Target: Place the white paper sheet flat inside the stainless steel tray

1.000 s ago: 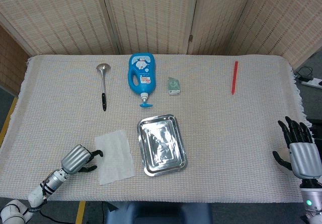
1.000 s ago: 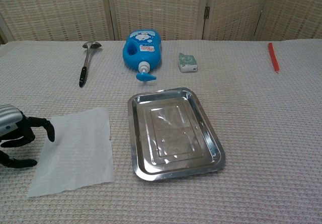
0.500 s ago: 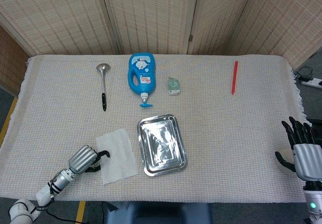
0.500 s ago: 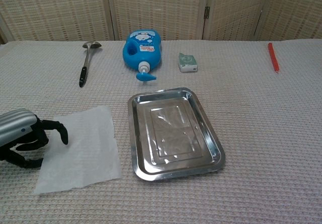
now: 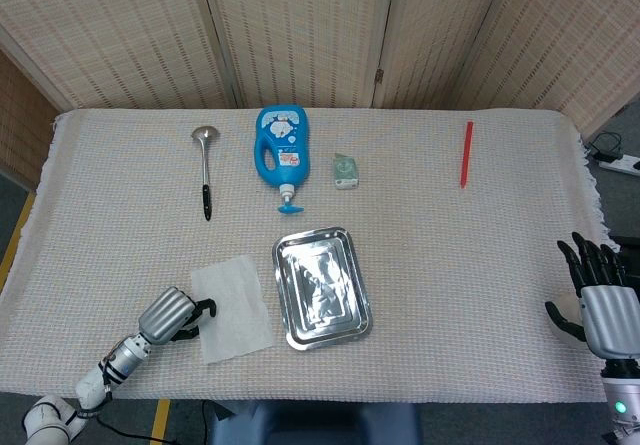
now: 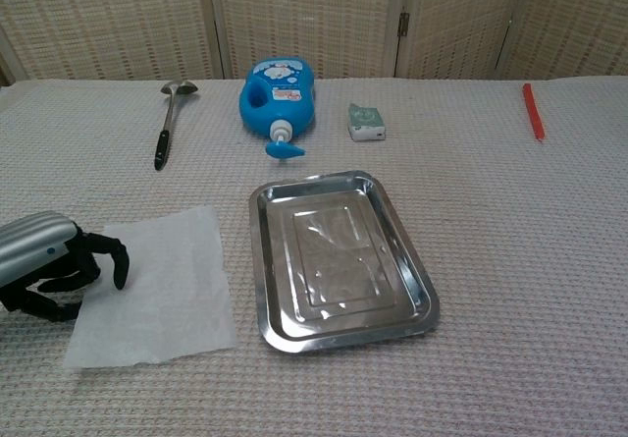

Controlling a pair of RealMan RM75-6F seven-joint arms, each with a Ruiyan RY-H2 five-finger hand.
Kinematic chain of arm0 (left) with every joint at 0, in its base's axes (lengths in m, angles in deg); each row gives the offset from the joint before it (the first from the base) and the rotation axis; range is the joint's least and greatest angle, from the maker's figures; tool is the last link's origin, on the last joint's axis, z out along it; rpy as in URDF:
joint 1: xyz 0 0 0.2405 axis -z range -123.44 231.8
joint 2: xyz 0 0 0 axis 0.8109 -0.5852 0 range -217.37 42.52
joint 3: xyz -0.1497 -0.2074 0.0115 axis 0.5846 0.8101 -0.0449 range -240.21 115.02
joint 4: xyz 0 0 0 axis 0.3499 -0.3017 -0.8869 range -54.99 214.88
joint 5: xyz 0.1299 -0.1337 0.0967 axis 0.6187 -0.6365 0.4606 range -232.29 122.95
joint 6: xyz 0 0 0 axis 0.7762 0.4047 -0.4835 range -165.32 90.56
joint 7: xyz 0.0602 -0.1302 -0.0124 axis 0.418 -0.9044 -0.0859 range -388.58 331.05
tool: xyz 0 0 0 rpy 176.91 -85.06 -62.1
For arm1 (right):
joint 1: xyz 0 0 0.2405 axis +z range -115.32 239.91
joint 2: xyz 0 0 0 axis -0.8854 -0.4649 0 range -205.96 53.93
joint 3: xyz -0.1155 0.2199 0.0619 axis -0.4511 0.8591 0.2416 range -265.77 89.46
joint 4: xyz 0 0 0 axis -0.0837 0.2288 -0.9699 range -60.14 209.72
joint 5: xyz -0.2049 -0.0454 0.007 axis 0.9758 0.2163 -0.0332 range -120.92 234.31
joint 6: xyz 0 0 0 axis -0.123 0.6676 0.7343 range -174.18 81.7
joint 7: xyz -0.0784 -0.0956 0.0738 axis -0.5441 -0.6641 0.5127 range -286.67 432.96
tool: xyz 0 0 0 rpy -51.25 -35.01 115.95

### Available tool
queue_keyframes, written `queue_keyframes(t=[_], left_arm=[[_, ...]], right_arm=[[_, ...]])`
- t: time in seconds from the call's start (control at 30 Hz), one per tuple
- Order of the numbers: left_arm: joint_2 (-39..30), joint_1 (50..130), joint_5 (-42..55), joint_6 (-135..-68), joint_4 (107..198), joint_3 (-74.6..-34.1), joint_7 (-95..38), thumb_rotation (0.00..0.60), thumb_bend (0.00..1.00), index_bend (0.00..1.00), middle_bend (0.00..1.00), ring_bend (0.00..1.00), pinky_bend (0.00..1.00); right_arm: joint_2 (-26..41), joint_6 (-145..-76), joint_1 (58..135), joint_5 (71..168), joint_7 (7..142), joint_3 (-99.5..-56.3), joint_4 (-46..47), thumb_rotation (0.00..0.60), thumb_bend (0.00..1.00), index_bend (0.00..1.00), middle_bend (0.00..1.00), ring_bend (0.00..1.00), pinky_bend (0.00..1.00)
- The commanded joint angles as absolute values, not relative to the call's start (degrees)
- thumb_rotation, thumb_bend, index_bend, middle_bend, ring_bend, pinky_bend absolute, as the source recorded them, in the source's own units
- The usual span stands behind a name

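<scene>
The white paper sheet [image 5: 236,307] [image 6: 162,285] lies flat on the cloth, just left of the stainless steel tray [image 5: 322,233] [image 6: 339,179], which holds nothing. My left hand [image 5: 172,315] [image 6: 49,265] sits at the sheet's left edge. Its dark fingers [image 6: 116,260] curl down onto the paper and the thumb meets the edge from below, so it pinches that edge. My right hand [image 5: 598,300] hovers past the table's right edge, far from both, with its fingers spread and nothing in them. The chest view does not show it.
At the back lie a ladle [image 5: 205,170] [image 6: 167,123], a blue bottle [image 5: 280,150] [image 6: 277,98] on its side, a small green packet [image 5: 345,170] [image 6: 366,123] and a red pen [image 5: 465,153] [image 6: 532,111]. A folding screen stands behind the table.
My left hand has moved right onto the sheet's left edge and curled its fingers tighter. The sheet slid a little toward the tray. The right hand stayed at about the same height.
</scene>
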State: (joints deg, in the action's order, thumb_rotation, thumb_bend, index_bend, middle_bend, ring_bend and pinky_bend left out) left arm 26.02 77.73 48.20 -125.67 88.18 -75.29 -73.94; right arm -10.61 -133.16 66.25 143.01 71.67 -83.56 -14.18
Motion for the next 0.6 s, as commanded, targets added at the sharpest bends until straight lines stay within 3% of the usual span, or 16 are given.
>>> queue_keyframes(t=[0.03,0.6], left_arm=[[26.04,77.6,47.89,-125.92,88.18,-75.05,-73.91,0.6,0.5,0.55,1.0,1.0,1.0],[25.59,76.83,45.99,-130.29,88.01,-73.45,-72.22,0.6,0.61,0.57,1.0,1.0,1.0]], right_arm=[[-10.5,-132.77,66.45,142.93,71.58,-83.57,-14.1,0.6,0.32,0.0,0.0,0.0,0.0],[-10.39,-132.62,66.58,143.55,71.12,-83.96,-14.38,0.6,0.32,0.0,0.0,0.0,0.0]])
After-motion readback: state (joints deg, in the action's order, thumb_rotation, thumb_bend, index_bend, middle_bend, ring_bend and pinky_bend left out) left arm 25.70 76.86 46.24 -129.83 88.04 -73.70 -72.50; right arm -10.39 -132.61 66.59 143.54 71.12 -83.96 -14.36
